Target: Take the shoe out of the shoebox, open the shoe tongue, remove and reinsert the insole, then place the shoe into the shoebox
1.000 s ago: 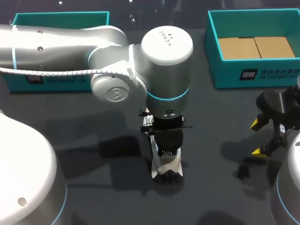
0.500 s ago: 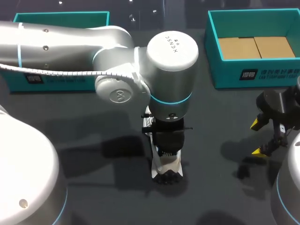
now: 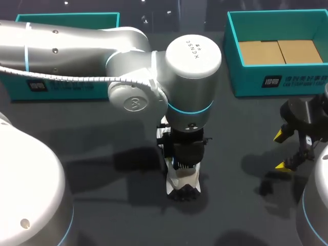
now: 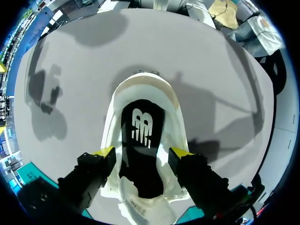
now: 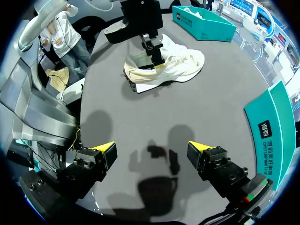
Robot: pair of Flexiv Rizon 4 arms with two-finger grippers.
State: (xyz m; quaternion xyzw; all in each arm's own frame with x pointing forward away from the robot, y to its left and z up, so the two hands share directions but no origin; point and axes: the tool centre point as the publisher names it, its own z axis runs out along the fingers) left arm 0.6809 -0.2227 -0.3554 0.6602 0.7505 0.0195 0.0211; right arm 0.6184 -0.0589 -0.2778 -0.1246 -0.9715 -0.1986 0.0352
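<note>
Head view: white shoe (image 3: pixel 182 182) on the dark table (image 3: pixel 118 215), just to the 6 o'clock side of centre, with its black-treaded end pointing to 6 o'clock. The left arm comes in from 9 o'clock. The left gripper (image 3: pixel 185 154) is straight down on top of the shoe and hides its 12 o'clock half.

Left wrist: the left gripper (image 4: pixel 143 152) straddles the shoe (image 4: pixel 143 89) at its opening. Black insole (image 4: pixel 140 164) with a white mark lies inside. Clamped on the sides or just hanging over them: can't tell.

Right gripper (image 3: pixel 287 150) is at 3 o'clock of the shoe, well apart. Right wrist: right gripper (image 5: pixel 151 147) is spread wide, holding nothing, over bare table, with the shoe (image 5: pixel 183 63) far ahead.

Teal shoebox (image 3: pixel 256 77) is at 1 o'clock, open, its brown cardboard floor showing. A second teal box (image 3: pixel 66 20) sits at 11 o'clock, partly behind the left arm.
</note>
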